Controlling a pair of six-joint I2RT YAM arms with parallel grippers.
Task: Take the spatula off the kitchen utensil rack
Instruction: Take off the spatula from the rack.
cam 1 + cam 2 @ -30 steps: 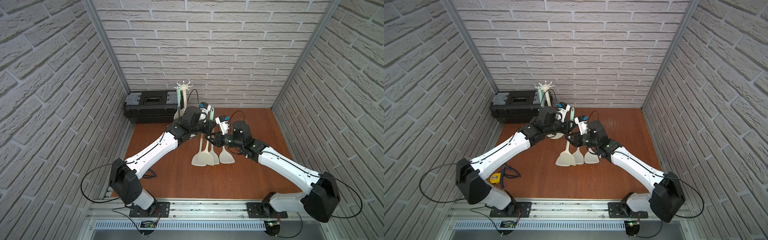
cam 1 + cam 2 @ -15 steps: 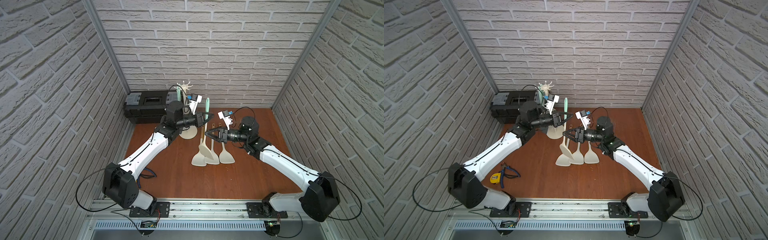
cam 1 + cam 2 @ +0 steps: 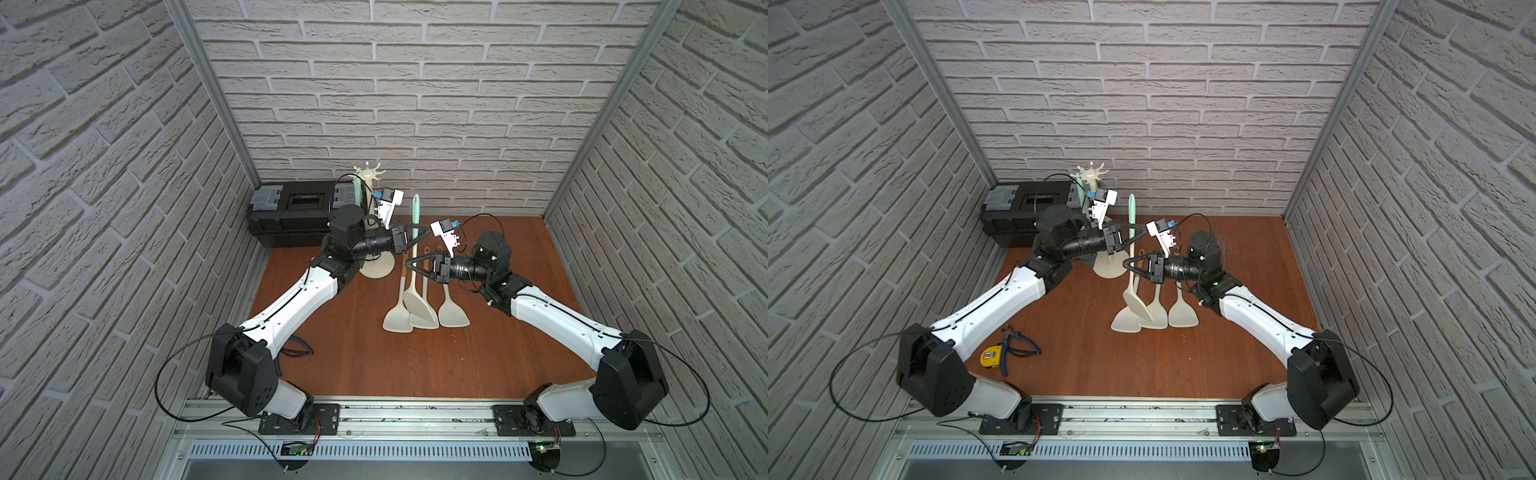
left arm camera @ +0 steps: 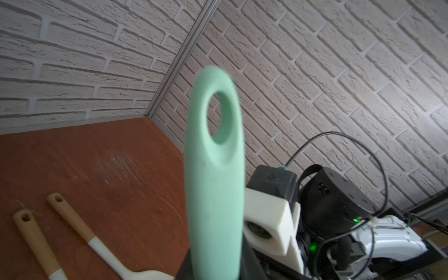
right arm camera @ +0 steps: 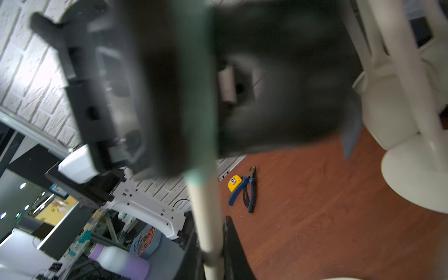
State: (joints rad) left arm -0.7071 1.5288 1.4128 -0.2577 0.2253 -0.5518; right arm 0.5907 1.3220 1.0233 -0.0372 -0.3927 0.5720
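The spatula (image 3: 415, 208) stands upright in mid-air, off the kitchen utensil rack (image 3: 368, 176), mint-green handle up and cream blade (image 3: 419, 305) down. In both top views my left gripper (image 3: 419, 232) (image 3: 1136, 233) is shut on the green handle. My right gripper (image 3: 409, 264) (image 3: 1127, 264) grips the cream shaft just below. The left wrist view shows the handle (image 4: 213, 194) rising from the left gripper (image 4: 215, 274). In the right wrist view the shaft (image 5: 206, 206) runs between the right gripper's (image 5: 213, 257) fingers. The rack's base (image 3: 1108, 266) stands close to the left of the spatula.
Three cream spatulas with wooden handles (image 3: 397, 322) (image 3: 430, 324) (image 3: 454, 318) lie side by side on the brown floor under the held blade. Another green-handled utensil (image 3: 356, 193) hangs on the rack. A black toolbox (image 3: 291, 208) sits back left. A yellow tape measure (image 3: 988, 357) and pliers (image 3: 1017, 347) lie front left.
The left arm has come down a little while the right holds the spatula upright beside the rack. The left gripper's fingers, open round the green handle half a second ago, have closed on it.
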